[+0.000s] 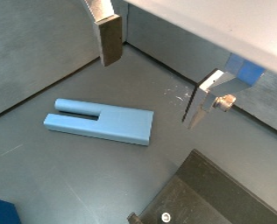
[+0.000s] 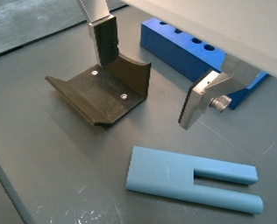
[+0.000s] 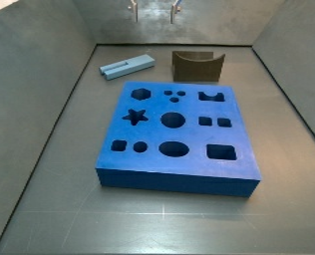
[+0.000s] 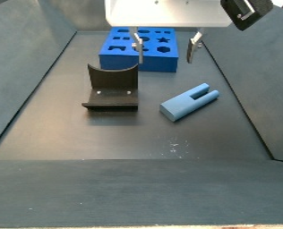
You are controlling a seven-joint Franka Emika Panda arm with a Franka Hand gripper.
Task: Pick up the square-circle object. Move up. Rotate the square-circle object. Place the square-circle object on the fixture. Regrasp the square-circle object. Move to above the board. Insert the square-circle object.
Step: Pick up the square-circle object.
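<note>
1. My gripper point(image 4: 163, 47) hangs open above the floor, holding nothing.
2. The peg point(image 4: 190, 101), light blue and slotted, lies flat.
3. The fixture point(image 4: 110, 88) stands beside it.
4. The board point(image 3: 176, 134) lies flat, holes empty.

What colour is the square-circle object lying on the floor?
Light blue-grey, plain. The square-circle object shows best in a wrist view; the open tool hangs above.

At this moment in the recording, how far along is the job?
Nothing looks done yet. The square-circle object lies flat on the floor, untouched, beside the fixture, which holds nothing. The tool hangs open above the floor with nothing between its fingers. Every step remains: pick up, rotate, place on the fixture, regrasp, then insert into the board.
</note>
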